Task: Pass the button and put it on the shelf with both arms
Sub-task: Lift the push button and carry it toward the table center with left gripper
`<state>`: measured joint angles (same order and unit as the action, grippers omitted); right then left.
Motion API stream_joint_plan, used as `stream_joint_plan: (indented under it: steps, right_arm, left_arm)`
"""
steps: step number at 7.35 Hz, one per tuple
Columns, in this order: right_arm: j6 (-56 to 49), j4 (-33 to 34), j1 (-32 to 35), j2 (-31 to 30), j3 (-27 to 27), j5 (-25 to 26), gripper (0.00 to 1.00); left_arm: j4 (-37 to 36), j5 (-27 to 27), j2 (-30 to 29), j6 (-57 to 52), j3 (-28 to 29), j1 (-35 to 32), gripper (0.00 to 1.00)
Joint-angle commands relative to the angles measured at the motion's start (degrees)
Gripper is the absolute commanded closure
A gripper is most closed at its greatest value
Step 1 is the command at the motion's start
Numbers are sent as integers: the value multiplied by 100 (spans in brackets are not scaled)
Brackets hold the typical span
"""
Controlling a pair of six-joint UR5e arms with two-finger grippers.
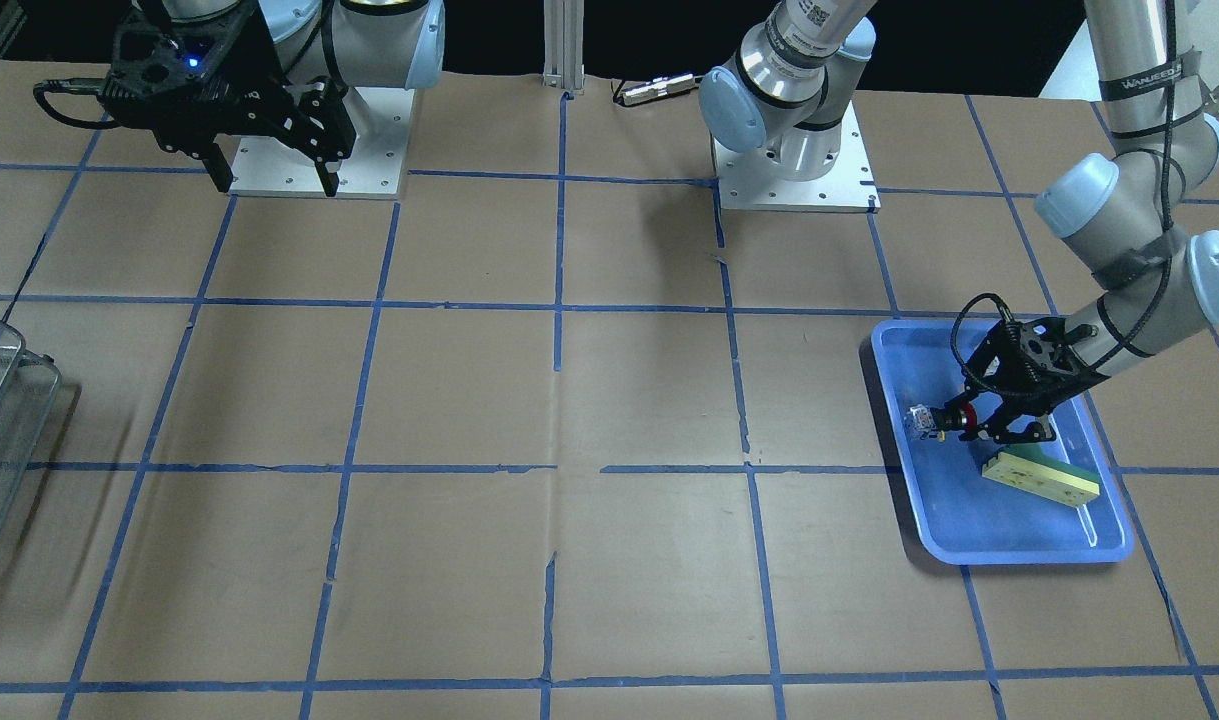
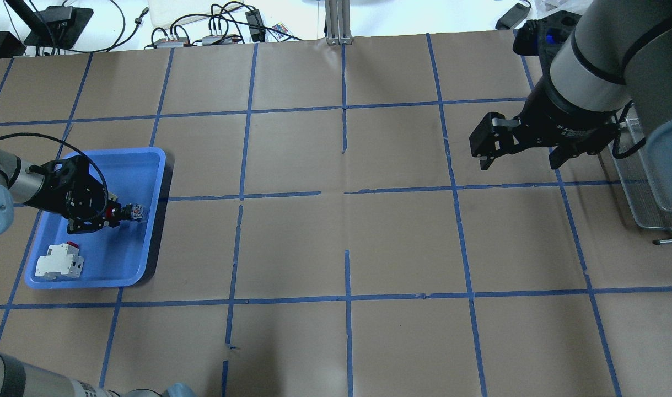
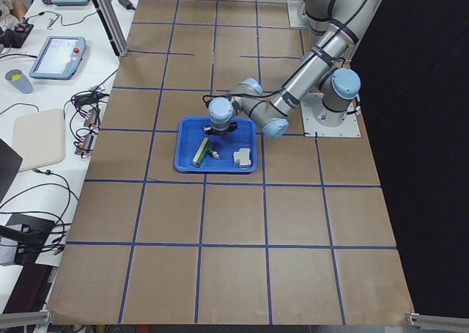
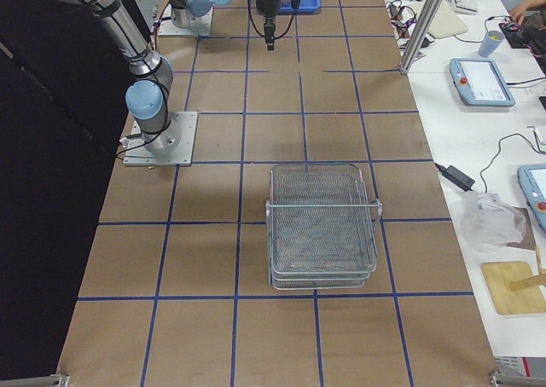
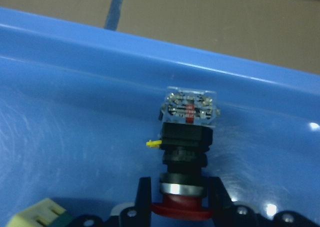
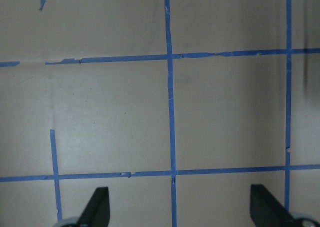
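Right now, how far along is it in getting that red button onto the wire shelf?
Nothing finished yet. In hand: the left fingers grip the button by its red head, inside the blue tray. Still ahead: passing it to the open right fingers, then placing it on the shelf.

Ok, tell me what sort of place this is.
Probably a robotics lab workcell: a left arm and right arm bolted to a table gridded with blue tape, teach pendants and cables on side benches.
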<state>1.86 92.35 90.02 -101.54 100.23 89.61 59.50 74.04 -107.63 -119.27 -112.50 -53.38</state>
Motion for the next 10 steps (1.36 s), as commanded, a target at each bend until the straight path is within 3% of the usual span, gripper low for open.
stream_joint_plan:
  steps: [1, 3, 4, 5, 8, 9, 10]
  right_arm:
    - [43, -42, 24, 20, 41, -136, 0]
    - [69, 72, -20, 37, 32, -242, 0]
    - [78, 99, -98, 38, 32, -260, 0]
    - [95, 525, -255, 55, 58, -243, 0]
    - [44, 766, -459, 143, 76, -251, 0]
    - [-271, 767, -450, 152, 85, -251, 0]
    - [-1240, 897, -450, 239, 111, -530, 0]
  left_arm:
    - [533, -126, 250, 323, 472, -601, 100]
    - [1017, -276, 348, 745, 1078, -1722, 100]
    - [1063, -494, 348, 1408, 1307, -2312, 100]
    - [1055, -722, 330, 2146, 1457, -2796, 100]
    - [1142, -1821, 391, 3302, 1861, -3870, 100]
    - [1204, -2241, 470, 3661, 2011, -4178, 100]
    - [1213, -2515, 549, 3961, 2126, -4416, 100]
